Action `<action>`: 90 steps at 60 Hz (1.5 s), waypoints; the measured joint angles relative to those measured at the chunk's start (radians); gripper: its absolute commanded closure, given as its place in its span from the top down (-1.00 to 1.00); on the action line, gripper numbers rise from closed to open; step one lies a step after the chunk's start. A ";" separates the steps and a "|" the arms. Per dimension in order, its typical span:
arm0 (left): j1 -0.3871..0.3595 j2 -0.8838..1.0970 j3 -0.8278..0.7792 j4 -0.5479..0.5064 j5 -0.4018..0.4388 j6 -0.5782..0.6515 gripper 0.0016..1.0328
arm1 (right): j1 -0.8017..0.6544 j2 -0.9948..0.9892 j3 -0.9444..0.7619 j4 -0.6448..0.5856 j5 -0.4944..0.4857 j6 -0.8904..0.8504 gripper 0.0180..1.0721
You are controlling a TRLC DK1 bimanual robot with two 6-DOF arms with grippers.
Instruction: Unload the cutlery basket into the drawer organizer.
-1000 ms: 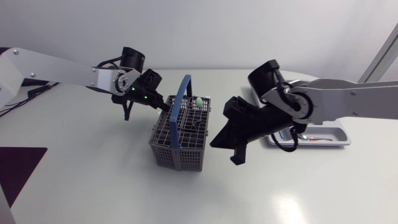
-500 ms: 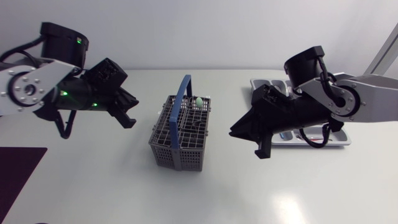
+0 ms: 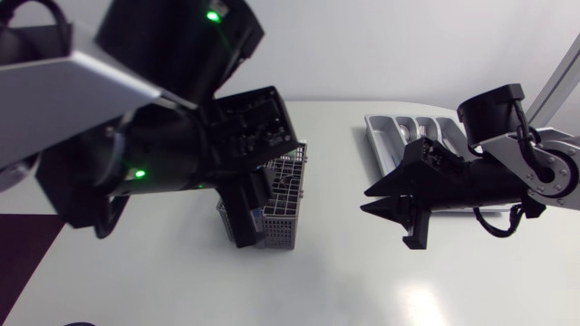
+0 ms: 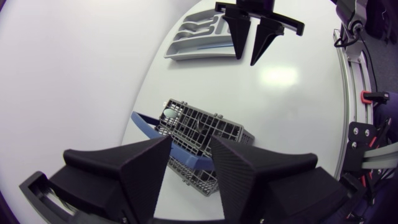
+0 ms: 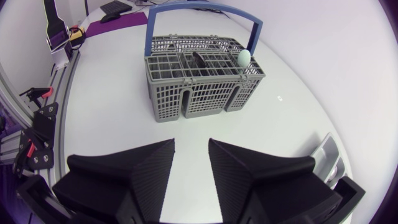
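The grey wire cutlery basket with its blue handle stands mid-table, holding a dark utensil and a pale green piece in a corner. In the head view my left arm, raised close to the camera, hides most of the basket. My left gripper hangs open high above the basket, nothing between its fingers. My right gripper is open and empty, right of the basket, pointing at it. The grey drawer organizer lies at the back right, partly behind the right arm.
A dark purple mat lies at the table's left edge. Bare white tabletop stretches between the basket and the right gripper and along the front.
My left arm has pulled away from the basket and risen close to the camera. The right arm has drawn back to the right. Both grippers' fingers have spread apart.
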State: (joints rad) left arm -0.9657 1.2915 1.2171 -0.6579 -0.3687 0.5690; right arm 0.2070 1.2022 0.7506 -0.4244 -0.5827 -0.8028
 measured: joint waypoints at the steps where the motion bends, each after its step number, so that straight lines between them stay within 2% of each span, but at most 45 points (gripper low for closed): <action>1: 0.000 0.012 0.009 0.000 0.000 0.000 0.05 | -0.005 -0.002 -0.003 0.000 -0.002 -0.005 -0.07; 14: -0.005 0.196 0.119 0.000 -0.004 0.001 0.05 | -0.084 -0.008 -0.040 -0.007 -0.039 -0.047 -0.05; 17: -0.005 0.237 0.143 -0.005 -0.010 0.001 0.05 | -0.099 -0.008 -0.040 -0.008 -0.046 -0.059 0.03; 26: -0.003 0.369 0.266 -0.081 -0.059 0.000 0.05 | -0.119 -0.008 -0.040 -0.007 -0.050 -0.071 0.07; 30: 0.002 0.420 0.328 -0.129 -0.073 -0.002 0.05 | -0.119 -0.006 -0.040 -0.007 -0.053 -0.074 0.17; 35: 0.008 0.471 0.390 -0.186 -0.082 -0.019 0.05 | -0.119 -0.003 -0.040 -0.006 -0.057 -0.074 0.18; 44: 0.012 0.529 0.457 -0.275 -0.082 -0.056 0.11 | -0.119 0.012 -0.040 -0.006 -0.060 -0.074 0.33; 53: 0.012 0.563 0.478 -0.296 -0.082 -0.079 0.19 | -0.119 0.020 -0.040 -0.007 -0.061 -0.074 0.40; 62: 0.012 0.594 0.504 -0.330 -0.082 -0.103 0.24 | -0.119 0.025 -0.040 -0.007 -0.061 -0.074 0.60; 90: 0.032 0.657 0.541 -0.393 -0.096 -0.143 0.24 | -0.119 0.042 -0.040 -0.007 -0.061 -0.074 0.65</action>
State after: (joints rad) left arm -0.9340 1.9480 1.7576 -1.0508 -0.4644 0.4259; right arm 0.0879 1.2442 0.7101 -0.4316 -0.6434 -0.8764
